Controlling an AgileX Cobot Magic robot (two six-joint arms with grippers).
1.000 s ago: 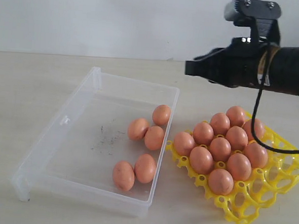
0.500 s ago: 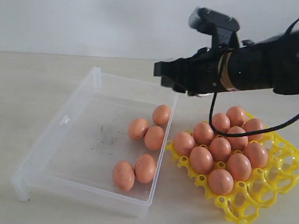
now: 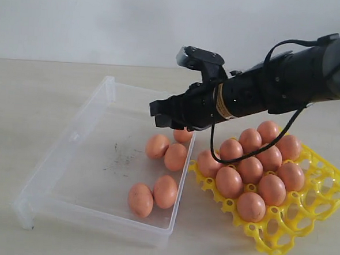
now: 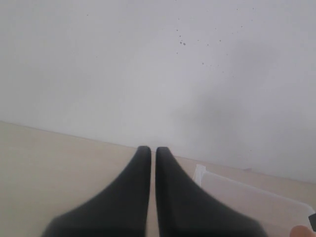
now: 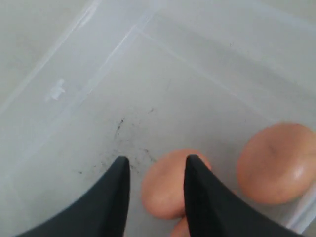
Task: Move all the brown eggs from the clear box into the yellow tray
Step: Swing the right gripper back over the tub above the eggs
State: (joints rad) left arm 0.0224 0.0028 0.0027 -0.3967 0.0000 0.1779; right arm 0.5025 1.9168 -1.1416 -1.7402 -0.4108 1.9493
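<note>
Brown eggs (image 3: pixel 175 157): five lie in the clear box (image 3: pixel 87 157), the rest in the yellow tray (image 3: pixel 321 200). Your right claw (image 3: pixel 159 116) hangs part open well above the eggs, not yet ready to grab one.

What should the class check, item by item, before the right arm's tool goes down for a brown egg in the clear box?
1. The right tool is part open and empty: ok.
2. A brown egg is lined up with the gap: ok, it lies between the fingers in the right wrist view.
3. There is room for the fingers beside it: cannot tell; a neighbouring egg lies close.
4. The yellow tray has free cups: ok, several are empty.
5. The left tool is out of the way: ok, shut and not over the clear box.
</note>
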